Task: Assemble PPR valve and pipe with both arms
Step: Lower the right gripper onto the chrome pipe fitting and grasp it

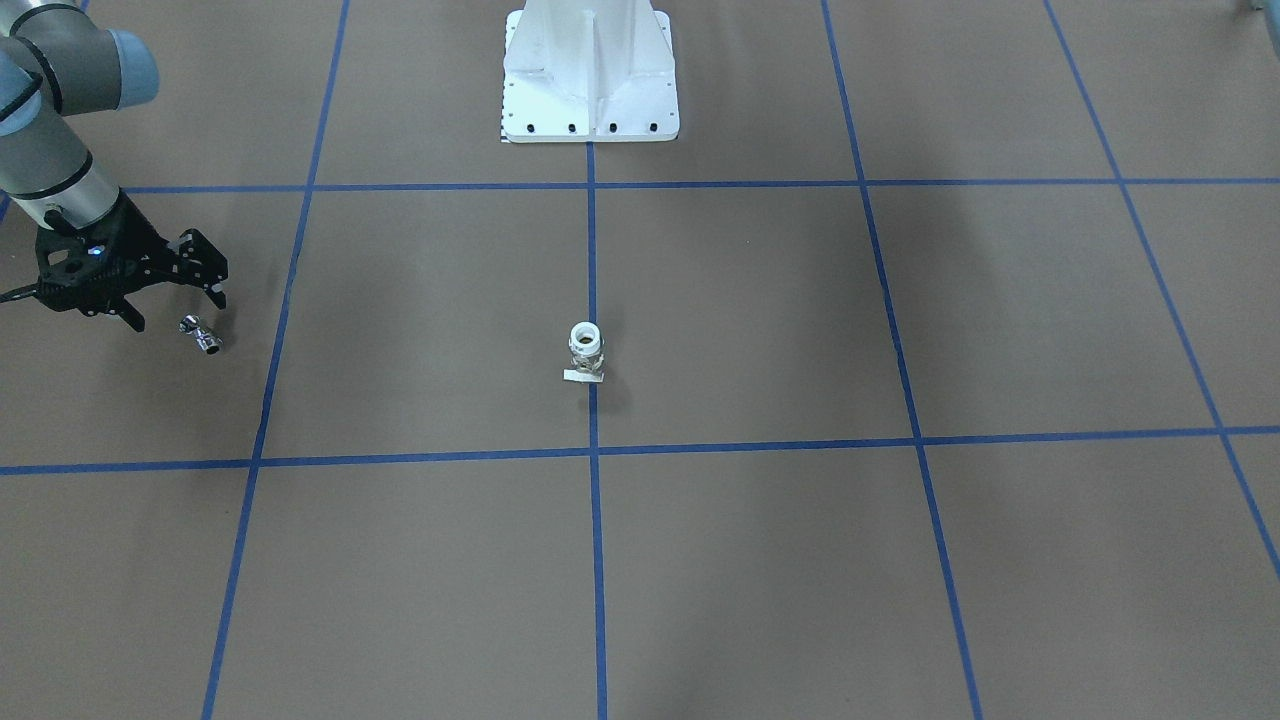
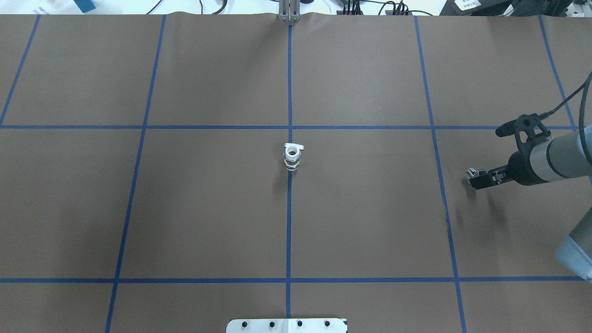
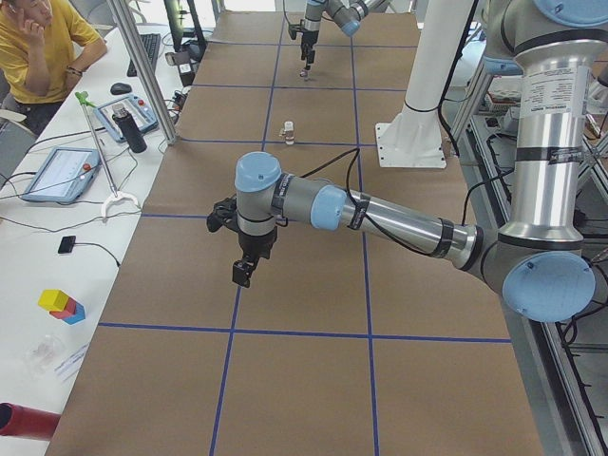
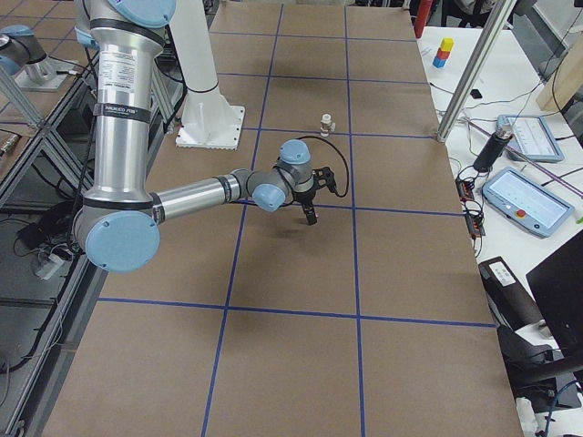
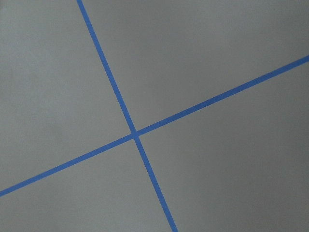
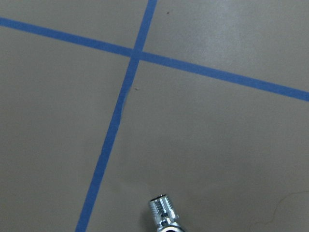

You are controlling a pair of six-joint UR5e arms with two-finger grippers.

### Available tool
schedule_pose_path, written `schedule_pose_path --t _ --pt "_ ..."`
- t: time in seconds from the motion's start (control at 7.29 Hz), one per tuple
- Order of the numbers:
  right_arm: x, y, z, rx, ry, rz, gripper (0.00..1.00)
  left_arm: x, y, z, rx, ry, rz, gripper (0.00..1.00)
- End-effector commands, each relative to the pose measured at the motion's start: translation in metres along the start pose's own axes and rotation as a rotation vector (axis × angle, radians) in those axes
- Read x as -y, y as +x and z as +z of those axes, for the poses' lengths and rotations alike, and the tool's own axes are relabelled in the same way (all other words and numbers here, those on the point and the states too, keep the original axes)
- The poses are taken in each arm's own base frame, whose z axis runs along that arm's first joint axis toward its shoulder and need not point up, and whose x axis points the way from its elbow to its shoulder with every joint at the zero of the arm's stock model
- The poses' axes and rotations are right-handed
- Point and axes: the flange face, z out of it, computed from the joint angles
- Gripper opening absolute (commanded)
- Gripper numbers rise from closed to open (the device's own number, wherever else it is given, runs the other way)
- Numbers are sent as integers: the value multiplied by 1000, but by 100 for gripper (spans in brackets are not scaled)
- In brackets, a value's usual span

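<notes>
The PPR valve (image 1: 586,352) stands upright at the table's middle on a blue tape line, white collar on top and pale tab at its foot; it also shows in the overhead view (image 2: 292,156). The pipe (image 1: 200,334), a short chrome piece, lies on the brown table near the robot's right end. My right gripper (image 1: 178,310) hangs just above and beside it, open, with nothing between its fingers. In the right wrist view the pipe (image 6: 164,217) sits at the bottom edge. My left gripper (image 3: 245,271) hovers over bare table far from both parts; I cannot tell whether it is open or shut.
The white bolted pedestal (image 1: 590,90) stands at the robot's side of the table. Blue tape lines divide the brown surface. A side bench holds tablets (image 3: 57,171) and a bottle, with a seated person (image 3: 38,47) behind it.
</notes>
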Motion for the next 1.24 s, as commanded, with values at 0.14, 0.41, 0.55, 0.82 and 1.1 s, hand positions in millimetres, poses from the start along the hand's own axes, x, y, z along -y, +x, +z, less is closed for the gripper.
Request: schedule_pose_path --t 0.14,0.41,0.55,0.82,1.1 --pt "1 -2 16 -3 -12 -22 89 -1 -1 0 -1 1 1 100" --pt "14 -7 25 0 -8 -23 75 0 0 0 0 2 0 100" --pt "12 -4 25 -2 -11 -20 67 0 0 1 -1 0 1 100" --pt "8 1 24 -8 -14 -16 64 1 0 1 -1 0 -1 100" --pt "9 1 23 -8 -13 -14 58 0 -1 2 -1 -2 -2 100"
